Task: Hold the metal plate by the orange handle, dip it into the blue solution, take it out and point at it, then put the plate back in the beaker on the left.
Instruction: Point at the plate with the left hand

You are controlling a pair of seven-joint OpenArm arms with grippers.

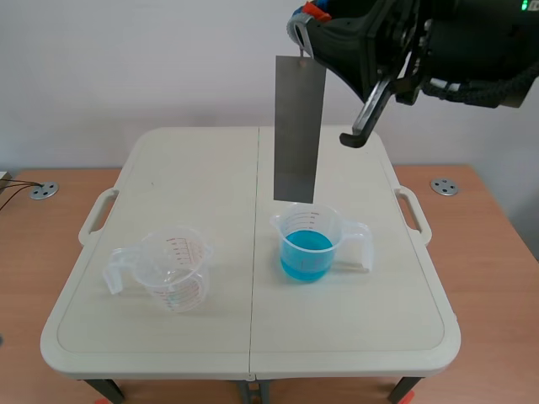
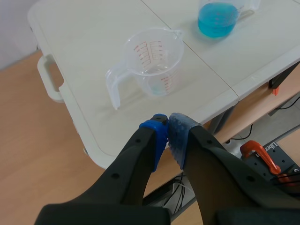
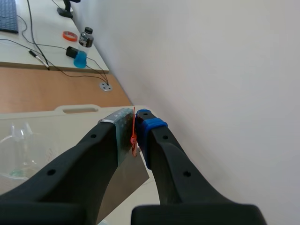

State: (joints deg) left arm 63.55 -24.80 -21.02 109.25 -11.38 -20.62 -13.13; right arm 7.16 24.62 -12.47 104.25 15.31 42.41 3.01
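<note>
The right gripper (image 3: 137, 136) has its fingers pinching the thin orange handle of the metal plate (image 1: 299, 126). Only the scene view shows the whole plate. It hangs straight down, with its low end just above the beaker of blue solution (image 1: 306, 248). The left gripper (image 2: 168, 135) shows only in its own view. Its fingers are pressed together on nothing, by the edge of the table (image 2: 89, 108), near the clear beaker (image 2: 153, 63).

Grey plate (image 1: 299, 126), blue solution (image 1: 306, 246), clear beaker (image 1: 173, 273) with red marks — cream table (image 1: 210, 168).
</note>
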